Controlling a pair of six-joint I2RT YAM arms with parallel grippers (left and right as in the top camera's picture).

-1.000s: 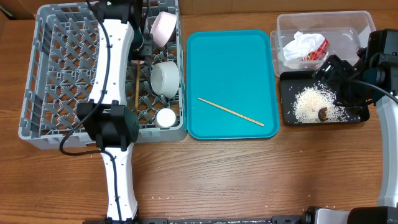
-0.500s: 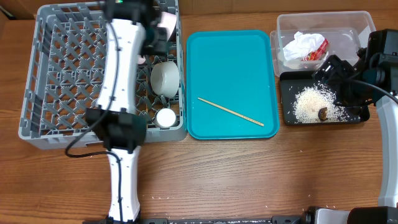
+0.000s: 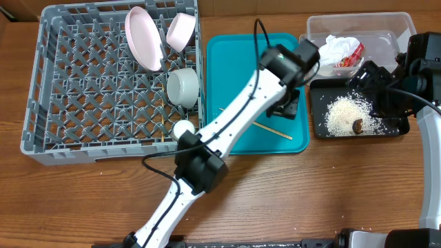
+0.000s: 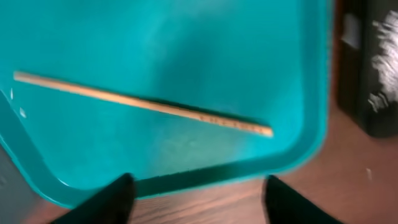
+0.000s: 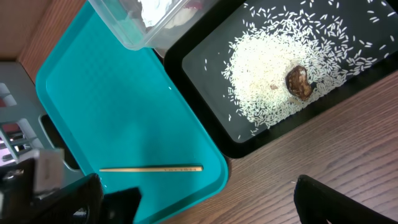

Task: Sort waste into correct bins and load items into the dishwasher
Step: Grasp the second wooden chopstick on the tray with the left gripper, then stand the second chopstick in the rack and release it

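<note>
brown wooden tabletop (image 3: 310, 193) carried the whole job. at its left stood the large square grey plastic dish rack (image 3: 41, 83), already loaded along its right side: a round pale plate (image 3: 142, 38) on edge, a pale pink bowl (image 3: 180, 31) tipped beside it, a second, whitish bowl (image 3: 183, 86) below, and a small white cup (image 3: 182, 128) near the front corner. a thin tan line beside the cup might have been a chopstick, but it was too fine to be sure.

in the middle lay the teal serving tray (image 3: 227, 62), and on it the one item plainly left, a thin wooden chopstick (image 4: 143, 104). the left gripper (image 4: 199, 199) hung over the tray's right half with its fingers spread and nothing between them. in the wrist view the chopstick lay crosswise just ahead of the fingertips, apart from both.

to the right, the sorting looked finished. a crumpled white paper napkin (image 3: 334, 47) and a red shiny snack wrapper (image 3: 350, 56) sat in the clear plastic tub (image 3: 386, 24), while loose white rice grains (image 3: 343, 114) and a small brown food lump (image 3: 358, 125) lay in the shallow black tray (image 3: 318, 131). the right gripper (image 5: 208, 199) hovered by the black tray, fingers spread wide, holding nothing.
</note>
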